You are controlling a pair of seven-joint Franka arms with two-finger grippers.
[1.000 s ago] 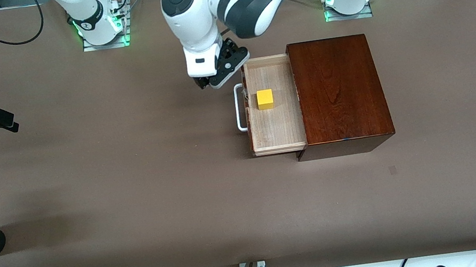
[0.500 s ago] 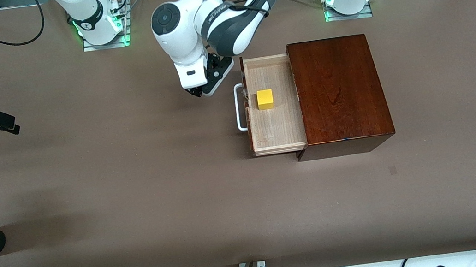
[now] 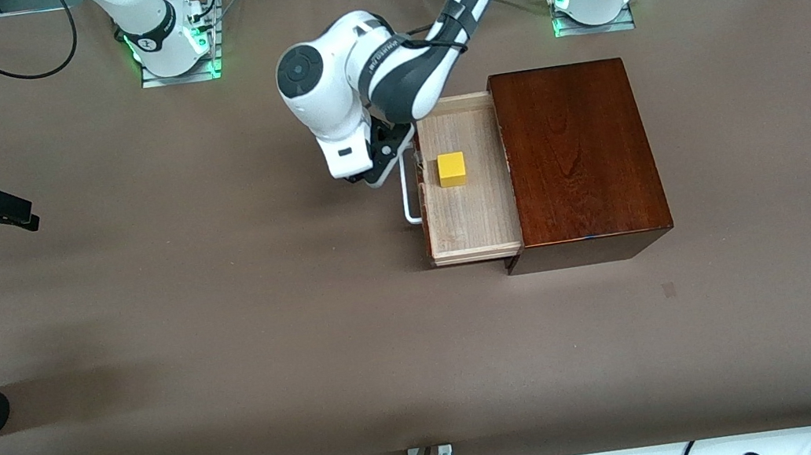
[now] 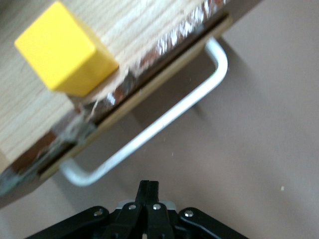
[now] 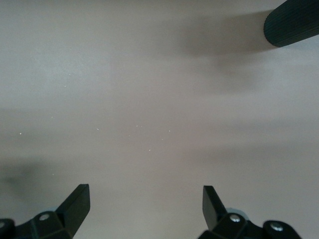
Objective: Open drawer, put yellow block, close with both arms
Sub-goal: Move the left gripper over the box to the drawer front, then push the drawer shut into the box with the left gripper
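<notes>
Since the earlier frame, the left tool (image 3: 367,177) has descended beside the drawer (image 3: 470,210) handle (image 3: 410,203), clenched empty. Block (image 3: 452,169) lies in the open drawer. Left wrist view: tool (image 4: 148,191) is just short of the handle (image 4: 164,119); an off-centre push could skew or jam the drawer. Right wrist view: right tool (image 5: 144,199) is released, waiting near the counter edge.

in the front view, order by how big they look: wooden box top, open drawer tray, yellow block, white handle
1. wooden box top
2. drawer tray
3. white handle, partly hidden by the left gripper
4. yellow block, close to the handle's showing part
</notes>
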